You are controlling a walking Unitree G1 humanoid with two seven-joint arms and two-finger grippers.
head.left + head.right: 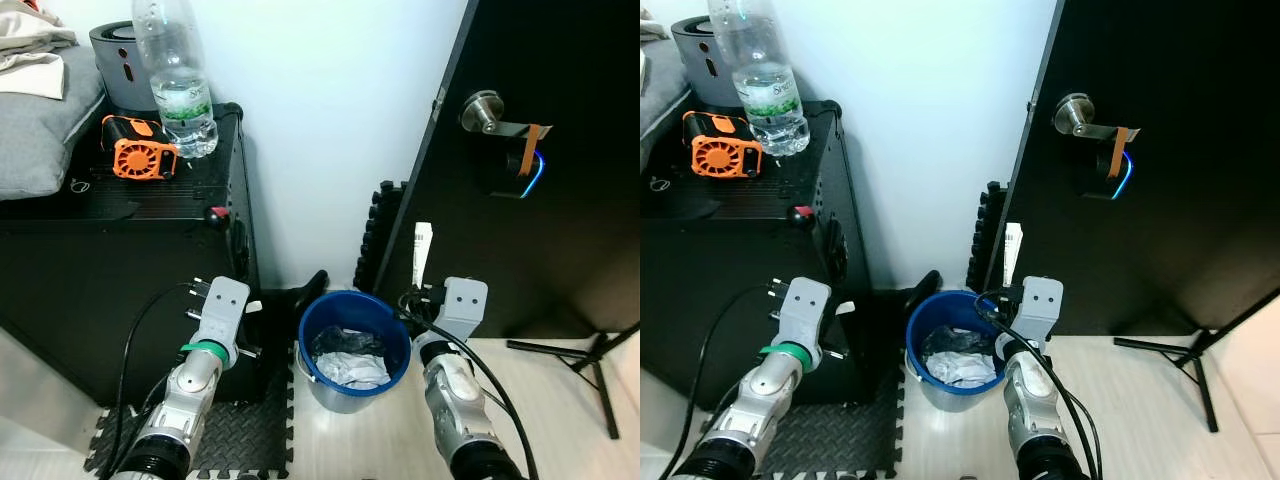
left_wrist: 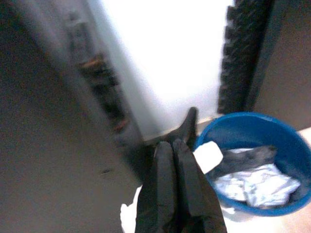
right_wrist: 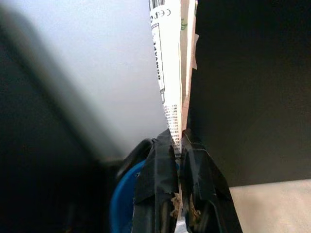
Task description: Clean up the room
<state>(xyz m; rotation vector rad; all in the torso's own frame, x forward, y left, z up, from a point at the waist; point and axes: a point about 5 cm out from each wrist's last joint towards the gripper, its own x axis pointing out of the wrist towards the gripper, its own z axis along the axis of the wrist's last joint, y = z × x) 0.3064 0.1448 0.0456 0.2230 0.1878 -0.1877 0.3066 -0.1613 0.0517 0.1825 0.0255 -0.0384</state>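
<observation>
1. Right now I have the right pincer pinching a white printed wrapper, which stands upright between its fingers, just above the near-right rim of the blue bin.
2. The bin sits on the floor between the black cabinet and the black door, with crumpled white and grey trash inside.
3. My left pincer has its fingers pressed together, held just beside the bin's left rim; a small white scrap shows at the tips, but I cannot tell if it is gripped.
4. On the cabinet top stand a clear water bottle and an orange fan, just beside each other.
</observation>
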